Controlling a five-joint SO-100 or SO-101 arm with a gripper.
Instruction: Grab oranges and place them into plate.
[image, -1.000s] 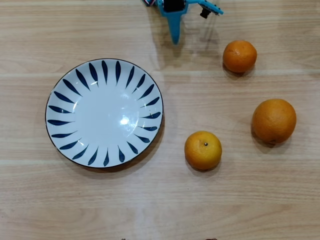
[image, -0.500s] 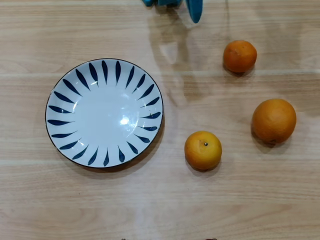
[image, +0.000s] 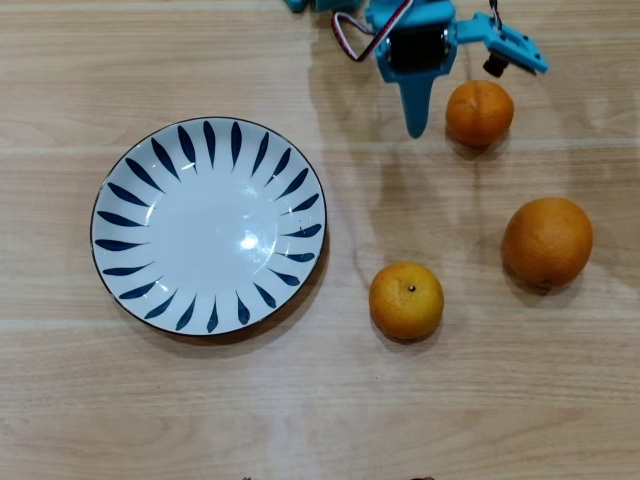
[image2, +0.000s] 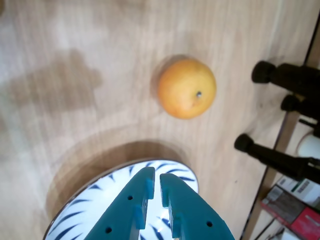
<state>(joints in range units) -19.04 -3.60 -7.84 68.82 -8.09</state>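
Pale wood-grain table (image: 200, 400): plate (image: 150, 170) empty at overhead left, three oranges (image: 406, 300) loose on the wood to its right, apart from one another; gripper (image2: 154, 187), fingers nearly pressed together and holding nothing, sits beside the top orange (image: 479, 112), likely lining up a first grab.

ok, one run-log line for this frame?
phase: approach | gripper: shut, empty, beside small orange, apart | plate: empty | oranges on table: three, incl. large orange, stem-dot orange

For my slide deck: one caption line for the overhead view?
Blue robot hand hovers beside the small orange; white blue-petalled plate empty, all three oranges on the wooden table.
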